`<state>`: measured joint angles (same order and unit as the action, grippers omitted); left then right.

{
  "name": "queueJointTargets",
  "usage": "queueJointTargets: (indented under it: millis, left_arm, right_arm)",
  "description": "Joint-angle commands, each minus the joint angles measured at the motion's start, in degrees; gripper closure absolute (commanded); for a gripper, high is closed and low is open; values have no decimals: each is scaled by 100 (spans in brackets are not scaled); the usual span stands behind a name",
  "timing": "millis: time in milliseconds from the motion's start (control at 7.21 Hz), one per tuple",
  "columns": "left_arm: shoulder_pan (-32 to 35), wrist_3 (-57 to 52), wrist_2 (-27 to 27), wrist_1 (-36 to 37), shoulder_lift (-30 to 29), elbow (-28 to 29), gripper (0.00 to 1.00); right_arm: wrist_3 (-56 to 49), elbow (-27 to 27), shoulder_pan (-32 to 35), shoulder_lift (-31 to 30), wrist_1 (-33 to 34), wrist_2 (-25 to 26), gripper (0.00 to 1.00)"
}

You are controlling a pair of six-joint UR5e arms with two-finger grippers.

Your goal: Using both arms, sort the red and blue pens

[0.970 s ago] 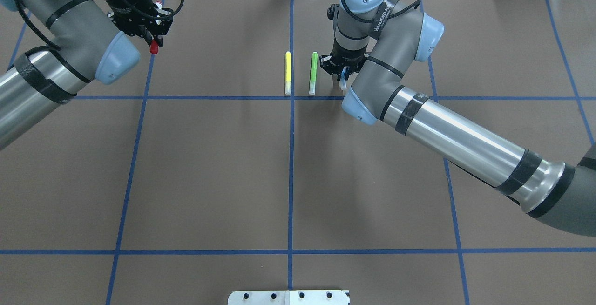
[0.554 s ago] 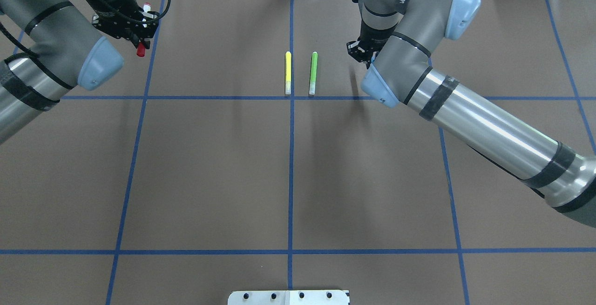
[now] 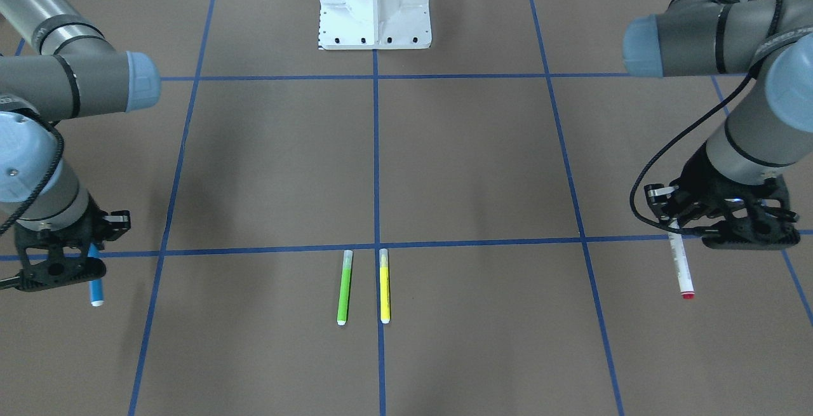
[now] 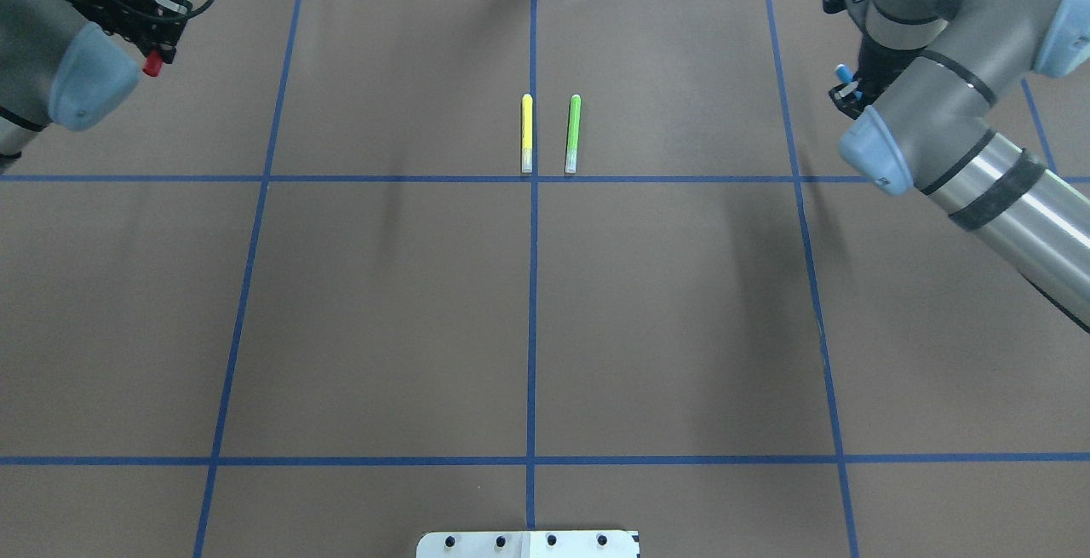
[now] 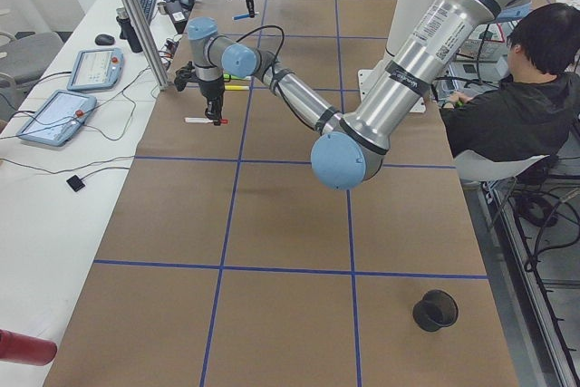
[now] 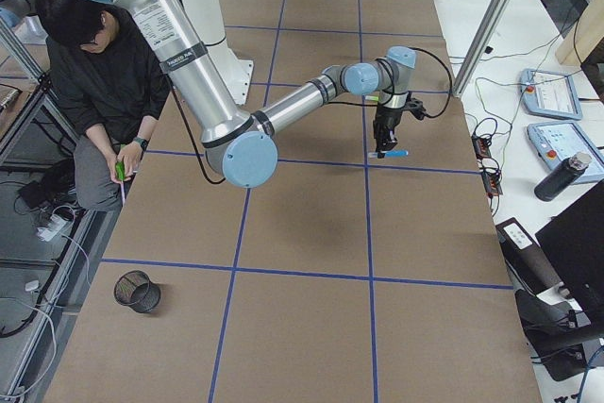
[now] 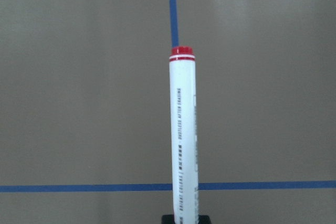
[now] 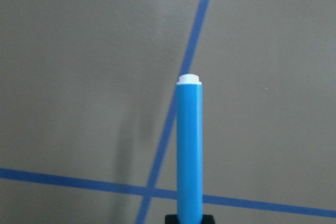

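Your brown paper-covered worktop (image 4: 383, 302), blue tape grid (image 4: 531, 285); left black end effector (image 3: 674, 229) clamps white red-banded pen (image 3: 681, 270), right end effector (image 3: 89, 254) clamps blue pen (image 3: 95, 289).

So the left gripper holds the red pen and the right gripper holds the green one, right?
Not quite: the right gripper holds the blue pen, as the front-facing view shows. The left gripper does hold the red pen.

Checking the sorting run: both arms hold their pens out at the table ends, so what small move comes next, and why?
Probably carry both farther out, toward the black mesh cups. The left gripper is shut on the white-barrelled red-capped pen, the right gripper on the blue-barrelled pen, each raised above the brown mat at opposite ends, far from the green marker and yellow marker.
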<state>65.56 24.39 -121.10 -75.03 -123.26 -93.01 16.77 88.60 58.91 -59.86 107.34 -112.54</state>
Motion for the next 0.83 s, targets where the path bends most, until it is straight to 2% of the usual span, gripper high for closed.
queueJointTargets:
  millis: [0, 139, 416, 693]
  left_arm:
    - [473, -1221, 252, 600, 363, -200, 100]
    - [640, -1957, 662, 1065, 503, -287, 100]
    - [844, -2351, 737, 1140, 899, -507, 100]
    - [844, -2360, 745, 1122, 1084, -604, 100]
  right_arm:
    - [-1206, 202, 706, -620, 656, 127, 100]
    - [-1794, 228, 962, -893, 700, 66, 100]
    - [-1940, 446, 1420, -1673, 735, -197, 100]
    - [-2770, 1122, 1797, -2527, 1837, -399, 100]
